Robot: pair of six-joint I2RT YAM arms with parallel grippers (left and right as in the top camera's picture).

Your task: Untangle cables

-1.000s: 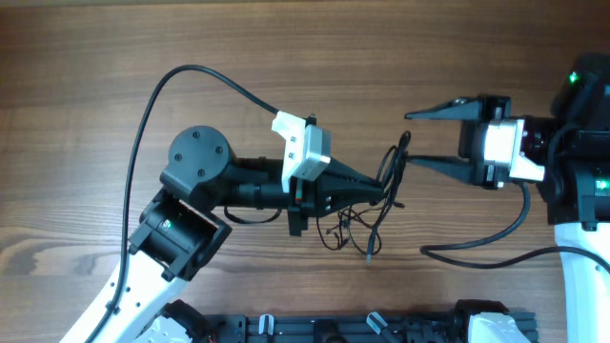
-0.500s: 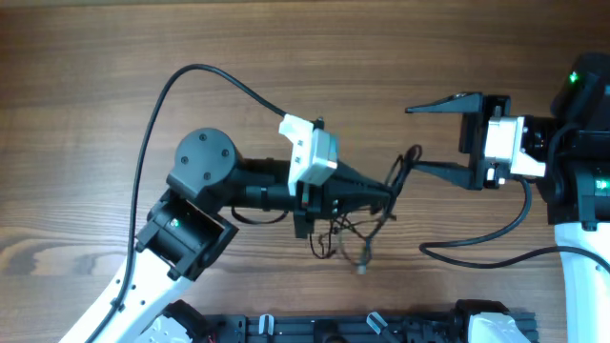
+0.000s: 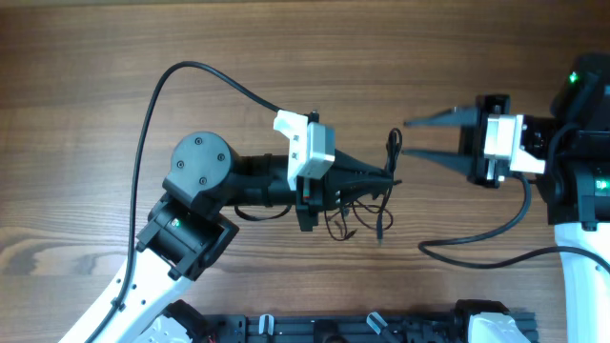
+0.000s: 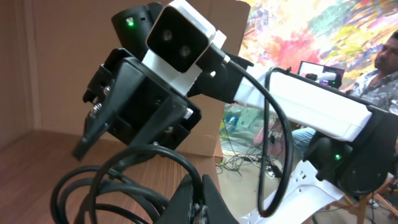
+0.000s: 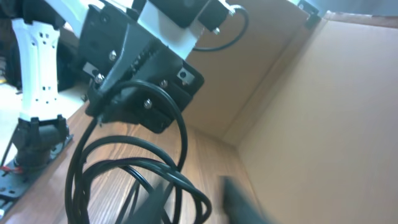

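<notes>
The cables [image 3: 367, 202] are thin black cords looped in a small bundle at the table's middle, with a plug end hanging toward the front [image 3: 378, 233]. My left gripper [image 3: 389, 177] is shut on the bundle's upper loops and holds them up; in the left wrist view the cord runs between its closed fingers [image 4: 200, 190]. My right gripper [image 3: 404, 138] is open, just right of the bundle, fingers pointing left, not touching it. In the right wrist view the cable loops [image 5: 134, 155] hang close before its blurred open fingers [image 5: 196, 199].
A thick black robot cable [image 3: 162, 90] arcs from the left arm's white camera mount [image 3: 307, 148] across the wooden table [image 3: 286, 48]. Another runs under the right arm [image 3: 477, 250]. A black rail [image 3: 334, 326] lies along the front edge.
My right gripper has narrowed its opening, and now stands clear of the loops. My left gripper with the bundle shifted slightly; the hanging plug end swung right.
</notes>
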